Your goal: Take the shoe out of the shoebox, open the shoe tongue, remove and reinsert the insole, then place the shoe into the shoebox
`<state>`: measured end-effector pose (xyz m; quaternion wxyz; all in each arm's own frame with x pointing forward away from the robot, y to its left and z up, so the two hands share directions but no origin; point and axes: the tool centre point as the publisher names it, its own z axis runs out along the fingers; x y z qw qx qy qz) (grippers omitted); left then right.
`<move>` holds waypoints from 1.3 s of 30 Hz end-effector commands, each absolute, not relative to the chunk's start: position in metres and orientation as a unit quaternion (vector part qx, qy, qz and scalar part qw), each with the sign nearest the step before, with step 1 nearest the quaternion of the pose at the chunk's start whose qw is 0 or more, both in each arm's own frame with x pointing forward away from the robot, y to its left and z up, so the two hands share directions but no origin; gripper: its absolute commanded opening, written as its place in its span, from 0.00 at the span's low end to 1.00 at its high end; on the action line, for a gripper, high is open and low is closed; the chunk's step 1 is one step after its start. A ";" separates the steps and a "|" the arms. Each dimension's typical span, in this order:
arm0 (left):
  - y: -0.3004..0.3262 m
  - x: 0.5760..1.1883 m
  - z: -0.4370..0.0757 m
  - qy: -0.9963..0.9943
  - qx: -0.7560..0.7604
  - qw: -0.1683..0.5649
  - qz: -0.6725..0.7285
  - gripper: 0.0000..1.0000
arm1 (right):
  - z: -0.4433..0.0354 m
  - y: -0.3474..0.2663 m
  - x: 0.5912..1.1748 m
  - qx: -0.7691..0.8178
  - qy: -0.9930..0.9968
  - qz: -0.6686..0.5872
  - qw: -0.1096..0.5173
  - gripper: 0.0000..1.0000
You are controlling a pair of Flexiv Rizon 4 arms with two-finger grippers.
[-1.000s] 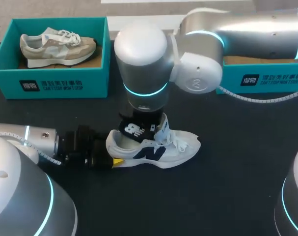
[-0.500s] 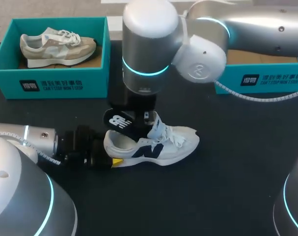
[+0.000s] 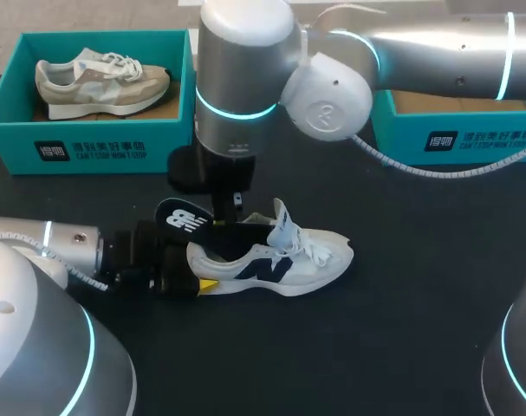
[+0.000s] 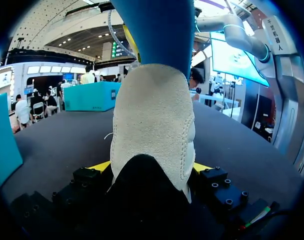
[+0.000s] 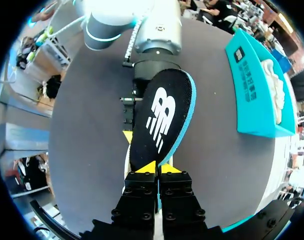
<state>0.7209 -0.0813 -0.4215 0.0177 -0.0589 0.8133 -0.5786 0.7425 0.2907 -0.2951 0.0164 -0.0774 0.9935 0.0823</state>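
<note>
As left end effector [image 3: 204, 283] clamps white shoe [image 3: 288, 260], right end effector [image 5: 158, 168] pinches insole [image 5: 162, 117]; shoebox [image 3: 89, 147] holds beige shoe [image 3: 102, 82].

Head view: from above and behind, you see the whole table [image 3: 401, 303].
Left wrist view: very near, facing the shoe [image 4: 154, 125] heel.
Right wrist view: near, looking along the insole [image 5: 162, 117].
Shared: your head view shows both.

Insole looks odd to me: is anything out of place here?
Only the black insole: it sticks partly out of the white sneaker, above its heel, pinched by the right gripper. That fits the insole task; nothing else stands out.
</note>
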 end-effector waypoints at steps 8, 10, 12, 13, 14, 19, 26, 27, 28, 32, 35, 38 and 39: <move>-0.081 0.721 -0.425 0.813 -0.060 0.019 -0.578 0.00 | -0.292 0.284 0.749 -0.051 0.991 0.110 -0.062 1.00; -0.081 0.721 -0.425 0.813 -0.060 0.019 -0.578 0.00 | -0.291 0.281 0.749 -0.041 0.988 0.126 -0.078 1.00; -0.081 0.721 -0.425 0.813 -0.060 0.019 -0.578 0.00 | -0.291 0.278 0.749 -0.033 0.986 0.136 -0.093 1.00; -0.081 0.721 -0.425 0.813 -0.060 0.019 -0.578 0.00 | -0.291 0.278 0.749 -0.032 0.985 0.141 -0.098 1.00; -0.081 0.721 -0.425 0.813 -0.060 0.019 -0.578 0.00 | -0.291 0.278 0.749 -0.030 0.983 0.150 -0.105 1.00; -0.081 0.721 -0.425 0.813 -0.060 0.019 -0.578 0.00 | -0.287 0.276 0.744 -0.023 0.978 0.168 -0.122 1.00; -0.081 0.721 -0.425 0.813 -0.060 0.019 -0.578 0.00 | -0.287 0.276 0.744 -0.023 0.978 0.168 -0.122 1.00; -0.081 0.721 -0.425 0.813 -0.060 0.019 -0.578 0.00 | -0.287 0.276 0.744 -0.023 0.978 0.168 -0.122 1.00; -0.081 0.721 -0.425 0.813 -0.060 0.019 -0.578 0.00 | -0.287 0.276 0.744 -0.023 0.978 0.168 -0.122 1.00; -0.081 0.721 -0.425 0.813 -0.060 0.019 -0.578 0.00 | -0.287 0.276 0.744 -0.023 0.978 0.168 -0.122 1.00; -0.081 0.721 -0.425 0.813 -0.060 0.019 -0.578 0.00 | -0.283 0.282 0.745 -0.008 0.967 0.203 -0.152 1.00; -0.081 0.721 -0.425 0.813 -0.060 0.019 -0.578 0.00 | -0.279 0.286 0.745 0.015 0.951 0.252 -0.181 1.00; -0.081 0.721 -0.425 0.813 -0.060 0.019 -0.578 0.00 | -0.278 0.287 0.745 0.022 0.948 0.252 -0.193 1.00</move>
